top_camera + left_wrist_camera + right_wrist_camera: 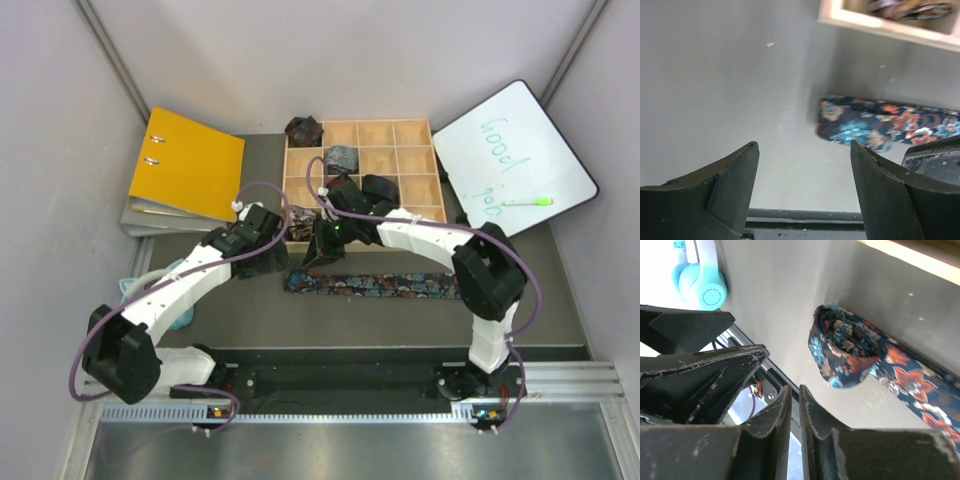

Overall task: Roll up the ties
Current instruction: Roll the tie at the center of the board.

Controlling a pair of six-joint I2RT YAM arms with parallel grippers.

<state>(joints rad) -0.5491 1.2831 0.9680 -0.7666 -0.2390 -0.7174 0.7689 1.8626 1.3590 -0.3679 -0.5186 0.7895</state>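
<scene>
Viewing the table from above, I found the floral tie [375, 284] lying flat and lengthwise near the near edge, between that edge and the wooden tray [360, 122], touching neither. Its left end was turned over into a short, loose coil, seen best from the right wrist [850, 347]; the rest ran uncoiled toward the table's right edge. Other rolled ties [342, 157] sat in the tray's compartments.

The left tool [805, 165] stood with its fingers wide apart and nothing between them, just beside the coiled end [875, 122]. The right tool [795, 390] had its fingers drawn almost together on nothing, close above the same end.

I judged the rolling barely begun. With neither tool holding the coil, the fabric's own spring could let it fall open. A left tool closing off-centre might shove the coil along the table rather than pinch it. Uneven turning would skew the roll into a cone. Both tools crowded one spot, so they might collide.
</scene>
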